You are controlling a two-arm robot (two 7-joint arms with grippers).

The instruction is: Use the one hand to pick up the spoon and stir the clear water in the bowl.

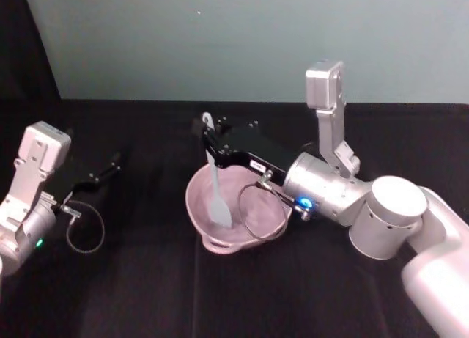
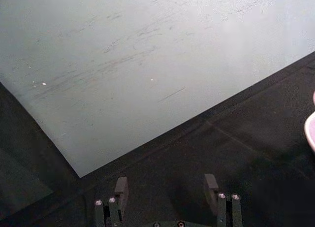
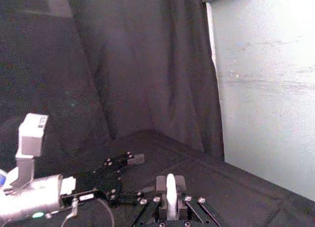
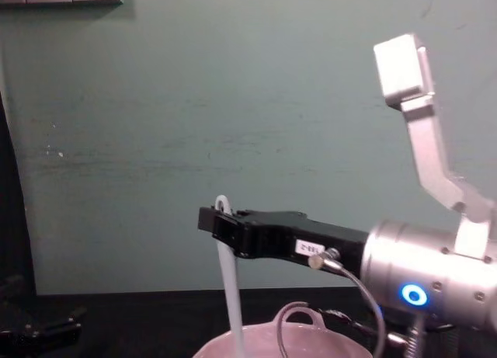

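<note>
**Right arm, pose.** Shows the silver cylindrical forearm, with a glowing blue ring (image 1: 303, 203), reaching roughly level from the right edge of the table (image 1: 146, 287). Ends in the slim black right gripper (image 1: 207, 136), fingers clamped on the upper handle of the spoon (image 1: 218, 199). Keeps the holed handle end just above the fingers and the flat blade down inside the bowl (image 1: 196, 210). Carries a thin silver-grey cable (image 1: 245, 210) looping from the wrist over the bowl.

**Left arm.** Rests near the left edge, with the left gripper (image 1: 113, 162) low and its fingers (image 2: 120, 187) apart.

**Setting.** Places the bowl near the middle of the table, on matte black cloth. Backs the scene with a scuffed pale green wall (image 1: 220, 37) and a dark curtain (image 3: 123, 64).

**Materials.** Contrasts glossy pale pink bowl, loop handle (image 1: 216, 244) on its near rim, with a slender white spoon.
</note>
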